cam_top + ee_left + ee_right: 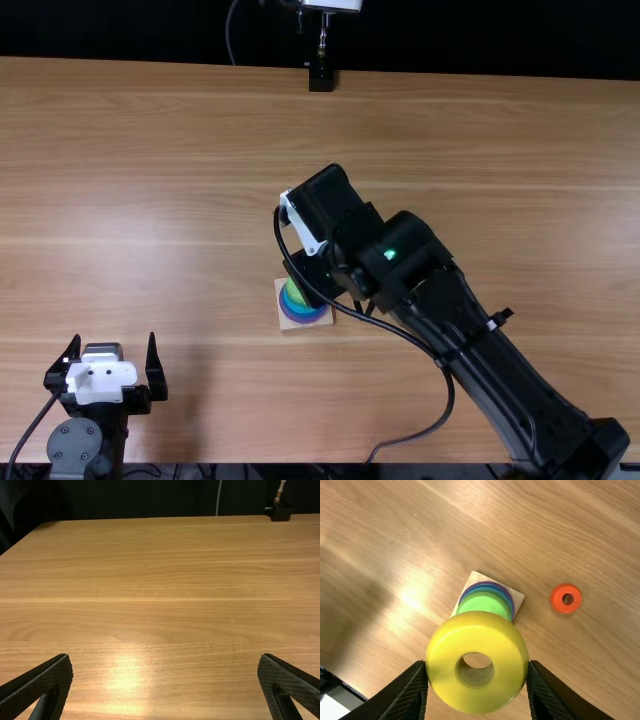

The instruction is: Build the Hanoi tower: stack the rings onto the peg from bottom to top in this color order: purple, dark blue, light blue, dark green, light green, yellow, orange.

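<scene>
Smooth yellow ring (442,655) clamped in its grip, the right gripper (315,275) hangs near round rings (485,604) stacked on a square wooden base (516,598), toward the table's (480,140) near edge; an orange ring (558,605) lies apart; the left gripper (112,340) gapes, near-left corner.

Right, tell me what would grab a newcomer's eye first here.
Probably the big yellow ring, pinched in the right hand above the partly built stack on its pale square base. Next, the small orange ring lying alone on the table.
</scene>
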Robot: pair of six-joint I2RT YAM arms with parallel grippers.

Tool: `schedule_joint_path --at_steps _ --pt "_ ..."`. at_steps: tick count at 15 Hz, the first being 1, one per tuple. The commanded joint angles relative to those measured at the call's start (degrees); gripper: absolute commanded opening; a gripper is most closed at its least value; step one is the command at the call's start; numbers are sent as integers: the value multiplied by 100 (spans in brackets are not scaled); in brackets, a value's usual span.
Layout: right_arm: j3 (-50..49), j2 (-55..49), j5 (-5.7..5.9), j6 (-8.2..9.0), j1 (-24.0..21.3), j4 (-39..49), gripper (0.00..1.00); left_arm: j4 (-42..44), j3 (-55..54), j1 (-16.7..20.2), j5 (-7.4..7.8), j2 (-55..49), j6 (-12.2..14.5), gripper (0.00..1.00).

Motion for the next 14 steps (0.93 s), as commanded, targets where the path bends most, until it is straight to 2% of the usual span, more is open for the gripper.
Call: schedule_joint_path --at_steps 1,9,14 --pt "-44 22 -28 34 39 -8 0 -455 -593 48 -3 -67 22 100" --pt "-237 58 -39 3 -13 56 0 -455 -593 48 -3 -67 22 100" --pt "-422 172 -123 13 -13 66 0 -455 -593 48 -3 -67 22 100"
